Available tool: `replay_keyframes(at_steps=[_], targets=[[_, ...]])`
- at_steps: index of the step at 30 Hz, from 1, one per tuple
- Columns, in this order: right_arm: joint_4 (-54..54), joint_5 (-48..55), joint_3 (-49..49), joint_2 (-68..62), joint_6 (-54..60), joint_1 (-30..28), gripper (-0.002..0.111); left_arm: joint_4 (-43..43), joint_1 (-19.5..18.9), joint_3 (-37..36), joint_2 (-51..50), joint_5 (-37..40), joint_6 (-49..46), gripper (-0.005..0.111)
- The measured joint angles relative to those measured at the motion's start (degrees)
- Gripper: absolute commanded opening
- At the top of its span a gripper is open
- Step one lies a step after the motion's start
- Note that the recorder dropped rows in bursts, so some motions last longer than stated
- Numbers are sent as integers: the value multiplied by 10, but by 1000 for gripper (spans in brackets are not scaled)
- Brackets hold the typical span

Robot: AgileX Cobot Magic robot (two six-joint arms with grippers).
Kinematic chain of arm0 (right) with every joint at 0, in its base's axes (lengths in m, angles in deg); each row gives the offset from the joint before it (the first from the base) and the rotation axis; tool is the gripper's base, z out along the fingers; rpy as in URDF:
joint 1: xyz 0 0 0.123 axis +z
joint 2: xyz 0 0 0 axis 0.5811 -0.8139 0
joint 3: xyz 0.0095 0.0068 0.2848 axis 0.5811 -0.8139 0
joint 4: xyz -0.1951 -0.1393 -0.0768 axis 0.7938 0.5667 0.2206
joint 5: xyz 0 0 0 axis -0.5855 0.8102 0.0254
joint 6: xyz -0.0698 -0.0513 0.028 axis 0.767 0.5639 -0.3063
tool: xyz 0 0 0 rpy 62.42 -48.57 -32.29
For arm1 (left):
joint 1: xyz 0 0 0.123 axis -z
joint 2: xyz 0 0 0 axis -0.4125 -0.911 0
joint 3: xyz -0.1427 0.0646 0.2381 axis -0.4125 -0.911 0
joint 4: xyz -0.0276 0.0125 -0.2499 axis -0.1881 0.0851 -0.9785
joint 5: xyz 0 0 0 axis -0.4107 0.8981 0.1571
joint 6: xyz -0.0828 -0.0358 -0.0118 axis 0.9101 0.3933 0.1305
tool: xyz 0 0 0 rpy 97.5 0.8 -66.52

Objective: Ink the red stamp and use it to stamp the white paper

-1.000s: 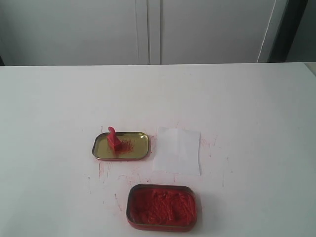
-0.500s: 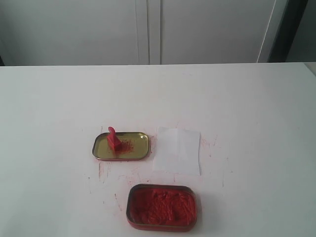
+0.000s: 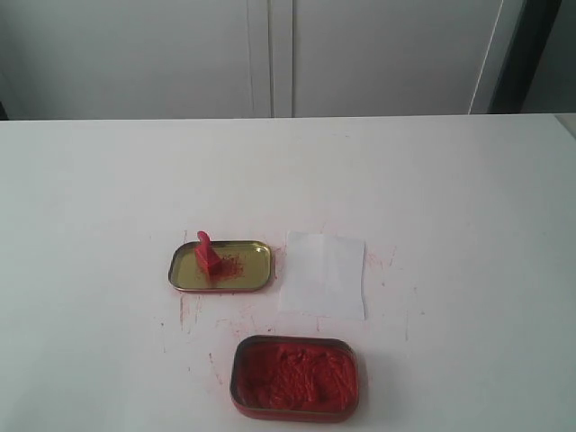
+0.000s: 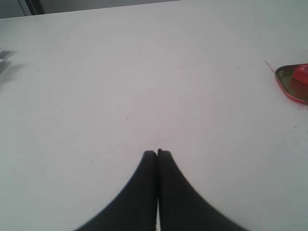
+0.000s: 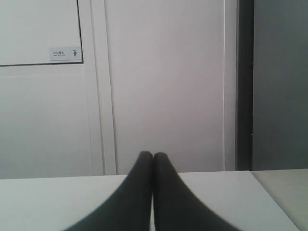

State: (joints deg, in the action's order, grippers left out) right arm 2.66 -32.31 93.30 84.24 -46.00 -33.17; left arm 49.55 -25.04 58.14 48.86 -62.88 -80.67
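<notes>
The small red stamp [image 3: 207, 253] stands upright in a shallow gold tin lid [image 3: 247, 267] left of the table's middle. Just right of the lid lies the white paper [image 3: 324, 274]. In front of both sits the rectangular tin of red ink paste [image 3: 295, 377]. Neither arm shows in the exterior view. My left gripper [image 4: 157, 153] is shut with nothing in it, over bare table, and the red stamp [image 4: 301, 73] in its lid shows at that view's edge. My right gripper [image 5: 153, 155] is shut and empty, facing the cabinet doors.
Faint red smears [image 3: 193, 315] mark the white tabletop [image 3: 450, 180] around the tins and paper. White cabinet doors [image 3: 270, 54] stand behind the table's far edge. A dark upright strip [image 5: 245, 82] runs beside the cabinet in the right wrist view.
</notes>
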Motion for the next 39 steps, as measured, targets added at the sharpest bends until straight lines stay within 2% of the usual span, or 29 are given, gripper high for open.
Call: replay_keyframes(at_steps=[9, 17, 39], targets=[[0, 7, 54, -20, 1, 0, 0, 0, 0, 0, 0, 0, 0, 0], [0, 55, 113, -119, 1, 0, 0, 0, 0, 0, 0, 0, 0, 0], [-15, 270, 278, -389, 1, 0, 0, 0, 0, 0, 0, 0, 0, 0]])
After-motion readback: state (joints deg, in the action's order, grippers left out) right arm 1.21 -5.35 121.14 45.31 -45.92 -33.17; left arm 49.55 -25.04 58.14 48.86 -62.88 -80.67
